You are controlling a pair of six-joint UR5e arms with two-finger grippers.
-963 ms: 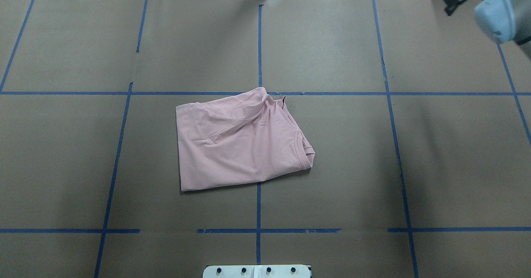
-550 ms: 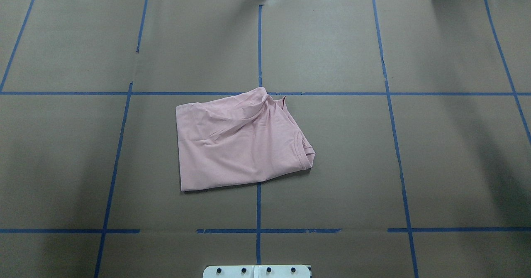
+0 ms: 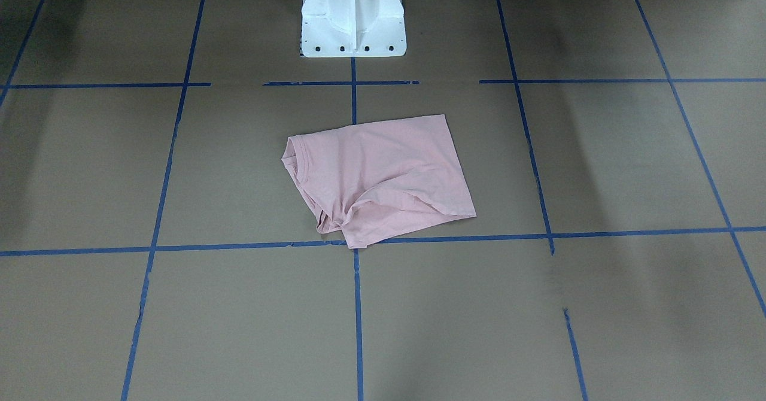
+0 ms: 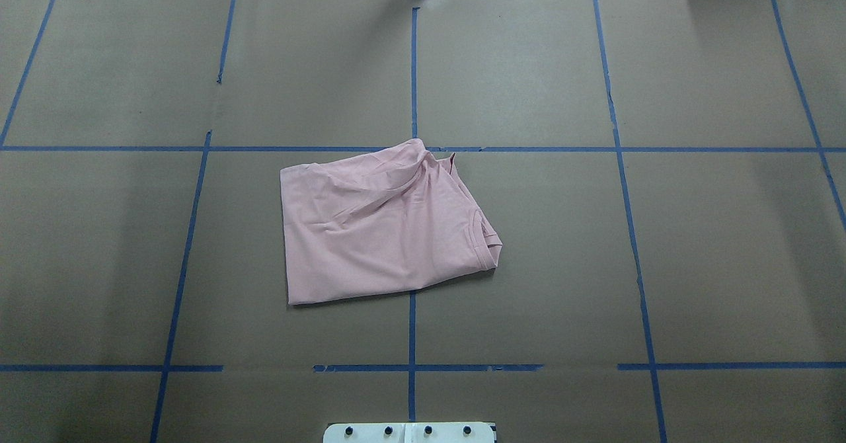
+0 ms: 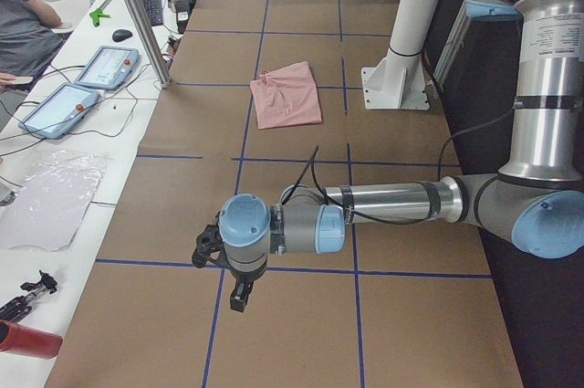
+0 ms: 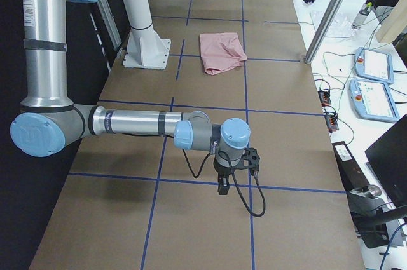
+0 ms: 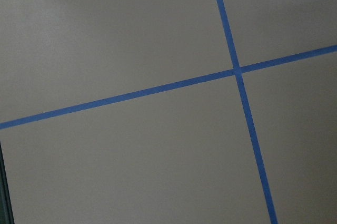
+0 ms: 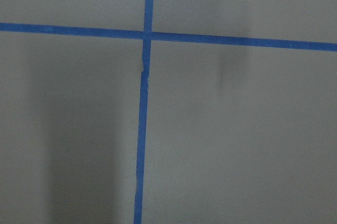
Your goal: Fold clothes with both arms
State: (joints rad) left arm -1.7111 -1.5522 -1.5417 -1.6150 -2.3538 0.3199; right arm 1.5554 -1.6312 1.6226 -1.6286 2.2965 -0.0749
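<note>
Brown-papered table (image 4: 99,264), taped in blue squares: my left gripper (image 5: 240,295) hangs over bare paper, the T-shirt (image 4: 383,231) lies folded mid-frame overhead, collar (image 4: 486,238) at its right, and my right gripper (image 6: 222,184) hangs well apart too (I cannot tell either's finger state). Any tidying fold, I reckon, wants both corners lifted evenly.

A brown paper-covered table (image 4: 529,66) gridded with blue tape (image 4: 414,66), white bench (image 5: 23,260) alongside.
</note>
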